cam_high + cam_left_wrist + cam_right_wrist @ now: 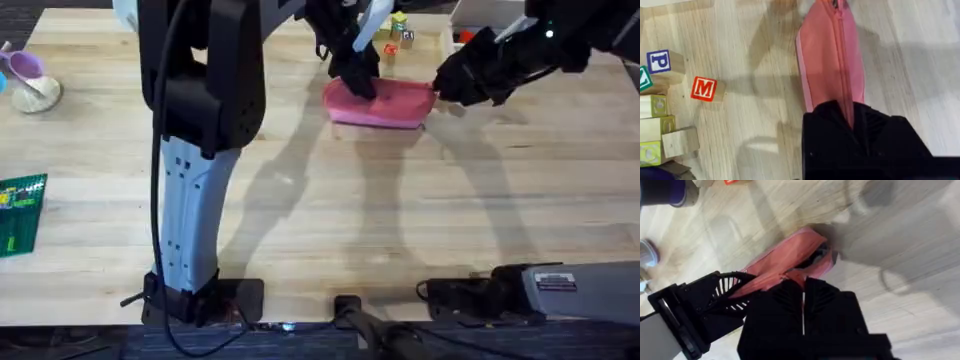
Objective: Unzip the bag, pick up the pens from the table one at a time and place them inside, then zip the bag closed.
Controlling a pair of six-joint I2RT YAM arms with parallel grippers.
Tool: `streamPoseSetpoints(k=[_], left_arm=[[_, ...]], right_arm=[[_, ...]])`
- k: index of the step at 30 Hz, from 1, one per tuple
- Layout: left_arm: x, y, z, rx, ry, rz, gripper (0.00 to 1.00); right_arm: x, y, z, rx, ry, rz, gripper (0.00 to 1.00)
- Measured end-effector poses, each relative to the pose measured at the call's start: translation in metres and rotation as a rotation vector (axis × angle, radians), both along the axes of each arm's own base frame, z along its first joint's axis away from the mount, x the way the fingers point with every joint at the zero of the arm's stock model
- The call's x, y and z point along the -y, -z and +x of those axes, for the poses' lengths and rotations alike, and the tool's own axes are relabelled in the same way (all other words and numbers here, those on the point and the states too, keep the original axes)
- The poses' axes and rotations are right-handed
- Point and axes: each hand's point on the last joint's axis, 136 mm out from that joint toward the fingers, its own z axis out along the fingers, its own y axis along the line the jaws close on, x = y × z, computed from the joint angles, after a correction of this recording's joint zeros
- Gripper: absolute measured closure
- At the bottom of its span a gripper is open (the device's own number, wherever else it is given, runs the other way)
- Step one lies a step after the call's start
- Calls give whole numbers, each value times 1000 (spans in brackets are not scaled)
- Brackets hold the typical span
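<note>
The pink bag (385, 105) lies on the table (330, 210) at the far middle. My left gripper (358, 82) comes down on its left end. In the left wrist view the bag (825, 60) stretches away with its zipper line running down the middle, and the left gripper (850, 120) is shut on the fabric right at that line. My right gripper (440, 88) is at the bag's right end. In the right wrist view it (802, 287) is shut on the end of the bag (785, 255). The pens are out of view.
Lettered wooden blocks (398, 35) stand just behind the bag, also seen as the block pile (660, 115) and a red M block (704, 89). A purple scoop and bowl (30, 82) sit far left, with a green board (20, 212) at the left edge.
</note>
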Motion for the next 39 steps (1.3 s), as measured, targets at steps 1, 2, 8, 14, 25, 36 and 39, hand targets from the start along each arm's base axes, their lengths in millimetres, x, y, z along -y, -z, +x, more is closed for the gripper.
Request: streamPoseSetpoints(k=[1, 2, 8, 14, 25, 36, 39], left_arm=[[0, 0, 0, 1, 0, 1, 961], [0, 0, 0, 1, 0, 1, 959], [0, 0, 0, 2, -1, 3, 960], [1, 0, 0, 3, 2, -4, 961], [2, -1, 0, 3, 4, -6, 961], [-1, 1, 1, 3, -1, 4, 960], [-5, 1, 3, 1, -12, 7, 959]], right_arm=[[2, 0, 0, 1, 1, -8, 970], [5, 0, 0, 2, 3, -16, 969], [25, 3, -1, -1, 8, -124, 968], [38, 4, -2, -7, 5, -166, 968], [49, 52, -3, -143, 0, -212, 968], [67, 47, 2, -118, 47, -273, 661], [73, 36, 1, -92, 43, -308, 305]])
